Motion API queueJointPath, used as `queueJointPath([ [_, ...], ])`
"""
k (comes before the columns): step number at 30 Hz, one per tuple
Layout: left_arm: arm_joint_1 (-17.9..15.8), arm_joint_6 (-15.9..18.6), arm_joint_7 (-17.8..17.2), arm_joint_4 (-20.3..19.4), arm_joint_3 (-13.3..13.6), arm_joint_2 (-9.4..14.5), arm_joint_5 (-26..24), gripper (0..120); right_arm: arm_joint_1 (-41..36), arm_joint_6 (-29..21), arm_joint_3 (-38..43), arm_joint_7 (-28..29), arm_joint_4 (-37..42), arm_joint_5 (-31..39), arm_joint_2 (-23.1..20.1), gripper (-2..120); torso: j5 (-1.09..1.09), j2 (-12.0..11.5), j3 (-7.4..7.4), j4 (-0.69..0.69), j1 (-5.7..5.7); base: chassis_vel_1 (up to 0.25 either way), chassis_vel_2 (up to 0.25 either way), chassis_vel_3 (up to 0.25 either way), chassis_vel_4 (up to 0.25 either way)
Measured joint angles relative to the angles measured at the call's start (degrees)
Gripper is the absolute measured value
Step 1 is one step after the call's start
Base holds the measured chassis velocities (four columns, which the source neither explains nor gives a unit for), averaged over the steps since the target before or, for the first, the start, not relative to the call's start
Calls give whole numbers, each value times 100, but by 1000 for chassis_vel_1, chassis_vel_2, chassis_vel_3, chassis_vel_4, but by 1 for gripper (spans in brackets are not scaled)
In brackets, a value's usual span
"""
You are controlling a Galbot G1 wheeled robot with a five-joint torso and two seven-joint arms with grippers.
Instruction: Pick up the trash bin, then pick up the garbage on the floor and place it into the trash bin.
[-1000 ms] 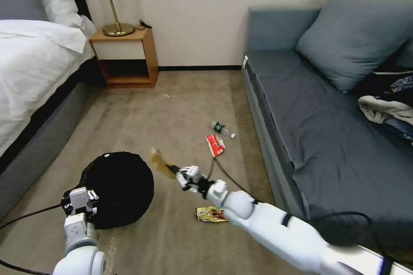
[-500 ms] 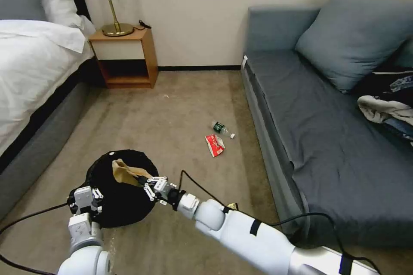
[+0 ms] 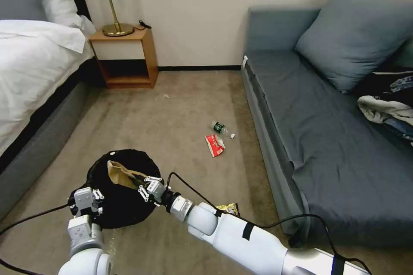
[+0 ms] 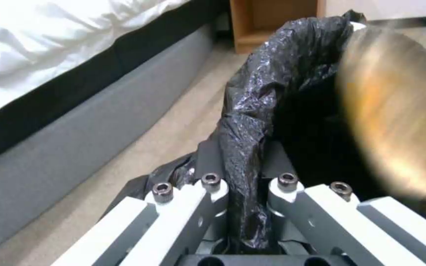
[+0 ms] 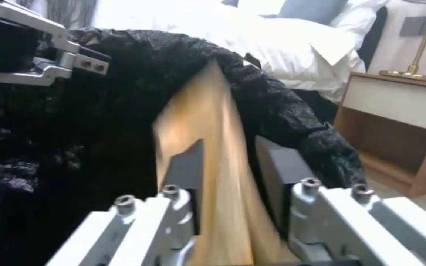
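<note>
- Left hand (image 3: pixel 86 201) clamped on the black liner at the near rim of the bin (image 3: pixel 122 206); the left wrist view shows a fold of bag pinched between its fingers (image 4: pixel 213 192).
- Right hand (image 3: pixel 148 184) over the bin mouth, fingers (image 5: pixel 186 173) on either side of the brown paper bag (image 3: pixel 120 172); bag sits inside the opening.
- On the floor: red-white wrapper (image 3: pixel 214 145) and bottle (image 3: pixel 221 129) near the sofa (image 3: pixel 327 137), gold wrapper (image 3: pixel 228 209) beside the right arm.
</note>
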Motion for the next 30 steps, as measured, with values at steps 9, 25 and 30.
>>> queueJointPath([
  [9,12,-8,0,0,-41,65,-45,5,-65,-103,192,-31,478,76,-366,59,1,0,0,1,0,0,0,0,0],
  [25,-155,-20,-23,18,-157,285,-459,5,-2447,-842,3206,238,2949,-97,-1781,100,1,1,0,-1,-1,0,0,0,0],
  [30,-216,-6,-26,35,-160,359,-528,5,-3307,-1105,3549,444,3255,-4,-1935,100,1,1,-1,-2,-1,0,0,0,0],
])
